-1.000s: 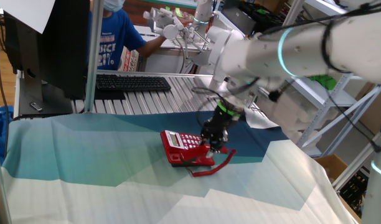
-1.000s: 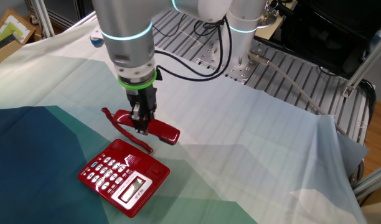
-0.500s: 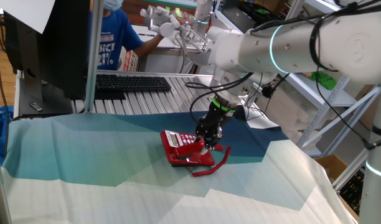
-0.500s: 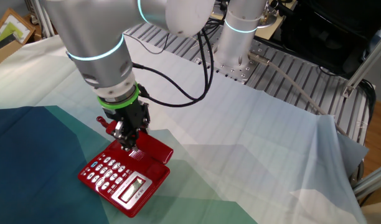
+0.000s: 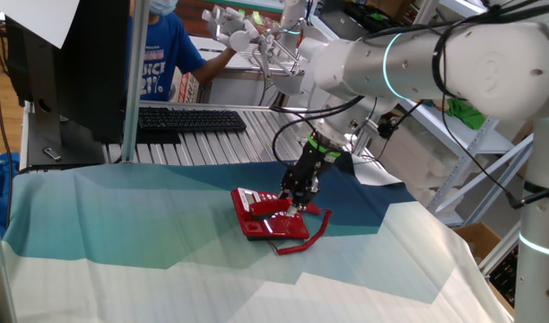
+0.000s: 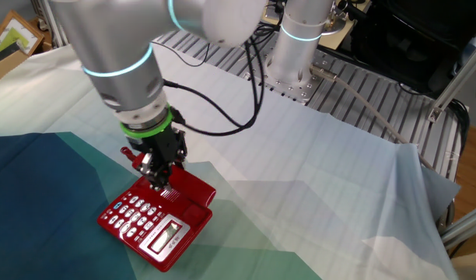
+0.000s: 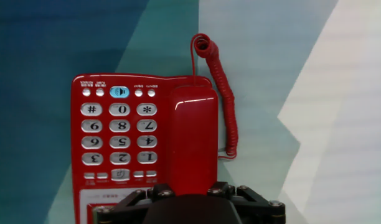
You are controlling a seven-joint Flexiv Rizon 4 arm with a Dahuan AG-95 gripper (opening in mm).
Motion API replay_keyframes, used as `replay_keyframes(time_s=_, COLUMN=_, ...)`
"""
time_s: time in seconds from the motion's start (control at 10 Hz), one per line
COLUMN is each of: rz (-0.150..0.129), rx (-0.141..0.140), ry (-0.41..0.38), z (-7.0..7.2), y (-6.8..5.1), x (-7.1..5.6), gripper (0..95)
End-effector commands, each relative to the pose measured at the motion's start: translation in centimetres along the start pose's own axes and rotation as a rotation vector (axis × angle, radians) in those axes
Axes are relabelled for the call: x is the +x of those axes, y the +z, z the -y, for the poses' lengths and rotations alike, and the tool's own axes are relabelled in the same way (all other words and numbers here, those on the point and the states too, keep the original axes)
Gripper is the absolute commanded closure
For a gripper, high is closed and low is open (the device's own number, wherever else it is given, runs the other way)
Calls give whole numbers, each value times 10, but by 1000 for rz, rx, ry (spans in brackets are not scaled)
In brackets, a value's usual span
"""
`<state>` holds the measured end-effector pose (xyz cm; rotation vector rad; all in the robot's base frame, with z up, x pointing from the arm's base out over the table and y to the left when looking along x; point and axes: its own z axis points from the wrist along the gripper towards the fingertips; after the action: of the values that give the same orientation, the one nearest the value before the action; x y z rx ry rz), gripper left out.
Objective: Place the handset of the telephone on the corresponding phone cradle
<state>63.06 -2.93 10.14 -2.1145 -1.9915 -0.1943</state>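
The red telephone (image 7: 116, 134) lies on the blue-green cloth, keypad to the left in the hand view. The red handset (image 7: 193, 137) is held along the phone's right side, just above the phone cradle. Its coiled cord (image 7: 225, 93) loops on the cloth to the right. My gripper (image 7: 190, 190) straddles the middle of the handset, fingers pressed to both its sides. The other fixed view shows the gripper (image 6: 159, 177) down on the handset (image 6: 187, 187) over the telephone (image 6: 148, 222). One fixed view shows the gripper (image 5: 295, 199), the handset (image 5: 276, 210) and the telephone (image 5: 255, 205).
A black computer keyboard (image 5: 189, 119) and a monitor (image 5: 73, 63) stand at the back on the slatted table. A person in a blue shirt (image 5: 162, 54) is behind them. The arm's base (image 6: 296, 54) and cables stand at the far side of the cloth.
A second ago the handset hung over the cloth beside the phone. It was carried in over the phone's side. In the last half second it has barely moved.
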Motion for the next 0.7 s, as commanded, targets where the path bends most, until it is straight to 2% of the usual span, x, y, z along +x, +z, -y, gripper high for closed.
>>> replay_keyframes(time_s=0.1, rz=3, rx=-7, ry=22, z=-2, y=6, x=1, gripper=950)
replay_keyframes(time_s=0.4, rz=8, rx=-10, ry=6, z=-3, y=11, x=-1, gripper=950)
replay_keyframes(time_s=0.7, rz=0, rx=-19, ry=-14, z=-3, y=19, x=-6, gripper=950)
